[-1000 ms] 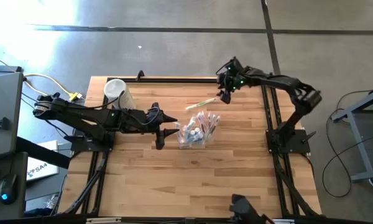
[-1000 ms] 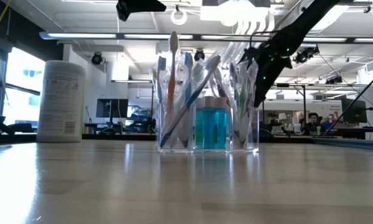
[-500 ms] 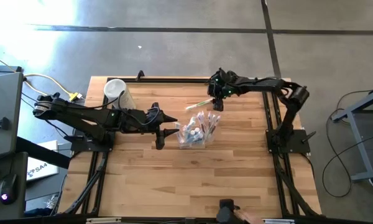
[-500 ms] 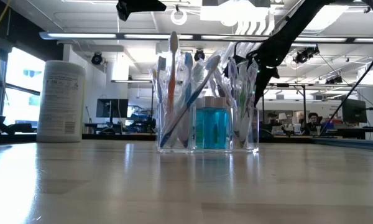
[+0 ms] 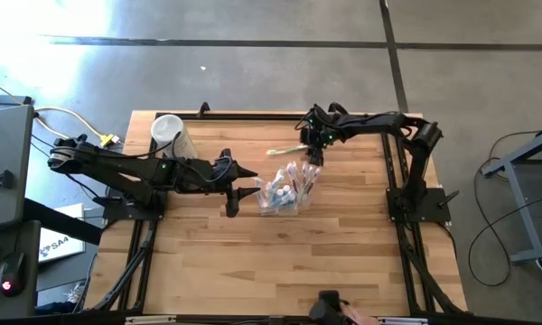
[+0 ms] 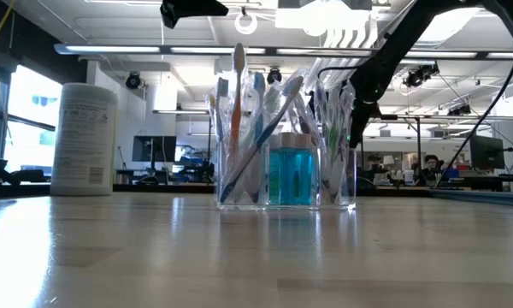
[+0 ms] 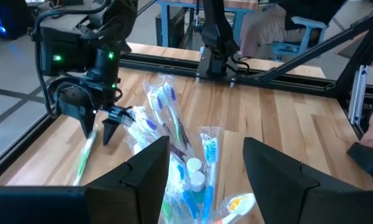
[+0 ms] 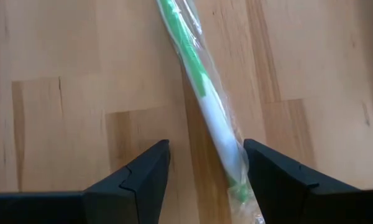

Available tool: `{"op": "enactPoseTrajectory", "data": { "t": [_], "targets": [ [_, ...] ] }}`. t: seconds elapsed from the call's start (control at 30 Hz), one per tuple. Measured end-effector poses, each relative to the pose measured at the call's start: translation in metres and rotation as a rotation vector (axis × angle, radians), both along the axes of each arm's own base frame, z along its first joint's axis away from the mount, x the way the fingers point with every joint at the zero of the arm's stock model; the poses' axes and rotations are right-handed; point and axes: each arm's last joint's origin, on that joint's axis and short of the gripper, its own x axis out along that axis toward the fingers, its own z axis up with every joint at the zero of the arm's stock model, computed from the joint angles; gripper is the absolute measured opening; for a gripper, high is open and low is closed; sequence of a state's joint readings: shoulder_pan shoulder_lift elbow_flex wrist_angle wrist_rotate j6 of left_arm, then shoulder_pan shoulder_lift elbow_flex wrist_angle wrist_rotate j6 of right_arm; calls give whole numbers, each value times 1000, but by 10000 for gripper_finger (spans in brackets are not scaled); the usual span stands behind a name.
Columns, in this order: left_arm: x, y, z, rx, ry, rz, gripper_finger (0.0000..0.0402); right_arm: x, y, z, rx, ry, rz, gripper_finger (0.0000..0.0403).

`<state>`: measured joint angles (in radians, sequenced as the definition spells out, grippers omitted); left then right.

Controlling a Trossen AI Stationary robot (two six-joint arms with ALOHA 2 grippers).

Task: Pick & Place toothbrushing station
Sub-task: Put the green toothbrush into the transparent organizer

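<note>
Right gripper (image 8: pixel 199 171) is dropping over the loose wrapped toothbrush (image 8: pixel 202 99) near the table's (image 5: pixel 343 262) far edge, fingers spread, grabbing it next probably; left gripper (image 7: pixel 205 165) is waiting spread beside the holder (image 5: pixel 285 191).

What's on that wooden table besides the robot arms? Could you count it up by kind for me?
Clear holder packed with wrapped toothbrushes: 1
Blue bottle inside the holder: 1
Loose wrapped green toothbrush lying on the table: 1
White tub: 1
Total: 4, taking the holder's toothbrushes as one lot; they overlap too much to count.
</note>
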<state>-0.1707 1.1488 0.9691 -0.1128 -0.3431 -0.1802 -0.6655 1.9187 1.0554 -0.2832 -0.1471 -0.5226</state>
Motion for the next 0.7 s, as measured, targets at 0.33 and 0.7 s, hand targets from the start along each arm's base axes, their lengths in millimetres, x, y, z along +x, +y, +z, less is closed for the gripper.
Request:
{"op": "enactPoseTrajectory", "data": {
  "t": [0.33, 0.7],
  "targets": [
    [0, 0, -1, 2, 10, 0, 198, -6, 5, -4, 26, 103, -68, 122],
    [-1, 0, -2, 4, 25, 0, 198, -12, 10, -1, 69, 168, -180, 16]
  ]
}}
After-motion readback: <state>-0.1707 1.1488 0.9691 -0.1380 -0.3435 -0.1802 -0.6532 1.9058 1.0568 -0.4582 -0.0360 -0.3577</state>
